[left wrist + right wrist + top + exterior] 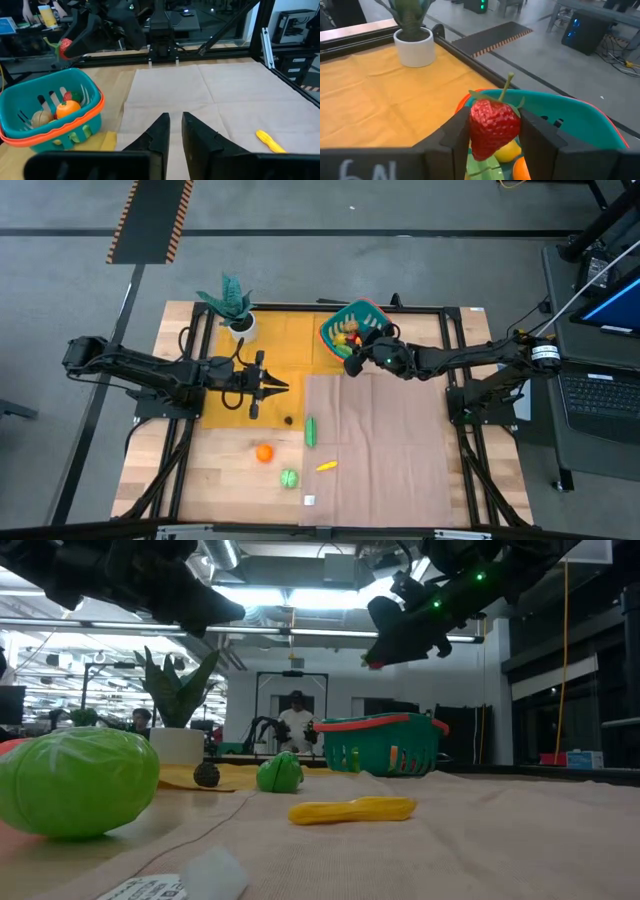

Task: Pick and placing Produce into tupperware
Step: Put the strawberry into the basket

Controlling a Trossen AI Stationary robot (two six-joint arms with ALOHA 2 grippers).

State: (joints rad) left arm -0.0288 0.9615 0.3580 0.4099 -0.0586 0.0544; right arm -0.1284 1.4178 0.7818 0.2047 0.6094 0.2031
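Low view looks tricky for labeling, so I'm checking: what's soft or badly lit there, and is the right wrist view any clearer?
Low view: the green vegetable nearest the lens is soft, and ceiling lights silhouette both arms. Right wrist view: the strawberry in the right gripper is sharp.

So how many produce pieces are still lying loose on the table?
5: a dark berry, cucumber, orange, green vegetable and yellow piece, all between the arms; none seem hidden.

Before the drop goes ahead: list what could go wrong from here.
1. The right gripper holds the strawberry near the container's rim; released here, it might clip the rim and roll out.
2. The container already holds produce, so the strawberry might bounce off it.
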